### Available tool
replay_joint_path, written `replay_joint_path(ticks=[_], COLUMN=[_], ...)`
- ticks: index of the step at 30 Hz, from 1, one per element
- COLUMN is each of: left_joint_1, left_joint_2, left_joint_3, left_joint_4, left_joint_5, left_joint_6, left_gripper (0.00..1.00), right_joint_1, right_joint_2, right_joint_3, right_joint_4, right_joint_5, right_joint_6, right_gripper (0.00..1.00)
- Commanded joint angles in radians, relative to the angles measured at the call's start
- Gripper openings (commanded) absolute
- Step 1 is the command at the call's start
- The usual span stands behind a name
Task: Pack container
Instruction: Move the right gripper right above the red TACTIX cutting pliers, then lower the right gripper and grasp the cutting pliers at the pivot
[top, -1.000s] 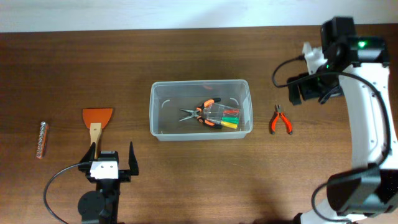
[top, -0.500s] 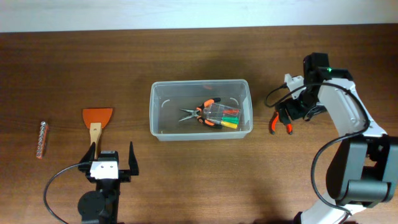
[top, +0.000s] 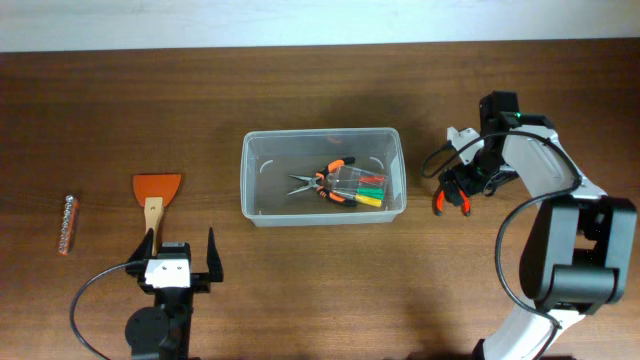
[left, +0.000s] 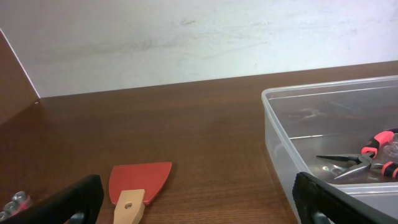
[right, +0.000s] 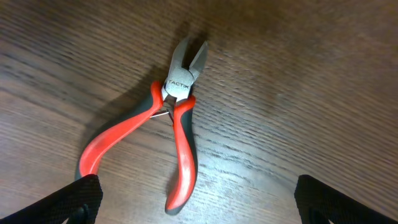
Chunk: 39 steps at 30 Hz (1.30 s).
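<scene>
At the middle of the tabletop (top: 150, 100), the container (top: 320, 132), open side up, with orange-handled pliers (top: 325, 180) and a small clear case (top: 362, 188) of coloured bits already inside, toward its right end. Central spot probably chosen for reach from either side.

Just right of the container, flat on the wood: red-handled cutters (right: 179, 87), nose pointing away from the wrist camera, handles a little apart. Directly over them, the right gripper (top: 460, 182), aimed downward. Likely lined up for a pick, with the cutters the nearest thing left to pack. Fingers (right: 81, 193) spread wide, one tip at each lower corner of the wrist view, straddling the handles. Nothing held, no contact visible. Height above the cutters hard to tell from overhead.

Left of the container and well apart: an orange scraper (top: 157, 190) with a wooden handle. Farther left again, a short row of metal bits (top: 68, 224).

Front-left of the container, the left gripper (top: 180, 250), raised and level, facing the container's left wall. Fingers spread wide here as well, empty, touching nothing, with the scraper's handle just ahead and between them in the wrist view. Apparently parked, not mid-grasp.

Judging from the layout: two things packed, three not yet in.
</scene>
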Motion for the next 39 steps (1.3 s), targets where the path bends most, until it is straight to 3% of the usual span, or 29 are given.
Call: replay_joint_path(ticks=[1,39], left_joint_1=[-0.005,-0.005], left_joint_2=[-0.008,-0.008], left_joint_3=[-0.006,-0.006], left_joint_4=[0.0,0.0], left_joint_5=[-0.004,-0.004], left_joint_6=[-0.01,-0.01], left_gripper=[0.99,0.99], right_joint_1=[-0.013,-0.05], right_joint_2=[0.019,0.056], right_joint_3=[-0.006,-0.006], right_joint_4=[0.001,0.023], right_joint_5=[-0.002,-0.002], right_joint_6=[-0.014,0.002], right_gripper=[0.99,0.99])
